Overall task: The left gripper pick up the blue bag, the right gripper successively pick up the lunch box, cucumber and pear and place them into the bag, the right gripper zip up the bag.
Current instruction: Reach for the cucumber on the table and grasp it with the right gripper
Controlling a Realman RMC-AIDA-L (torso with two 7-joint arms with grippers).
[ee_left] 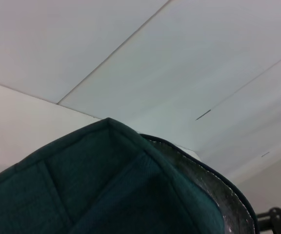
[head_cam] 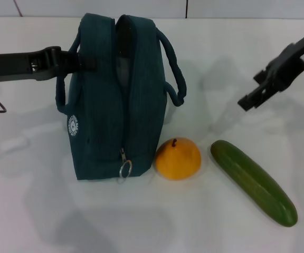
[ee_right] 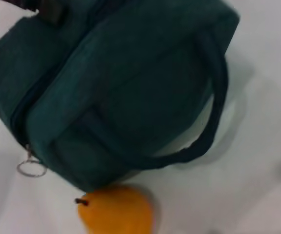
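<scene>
The blue bag (head_cam: 117, 100) is seen standing upright left of centre in the head view, on the white table (head_cam: 30, 211), its top slit parted and its zipper ring (head_cam: 125, 168) hanging at the lower front edge. The left gripper (head_cam: 86, 62) is extended from the left edge of the frame and is clenched on the bag's left handle (head_cam: 67, 74) at the upper left of the bag. The pear (head_cam: 178, 158) is placed just beside the bag's lower right corner, and the cucumber (head_cam: 253, 182) is laid diagonally at the lower right. The right gripper (head_cam: 251, 99) is held at the upper right, above the cucumber and well apart from the bag; its fingers are parted wide.
</scene>
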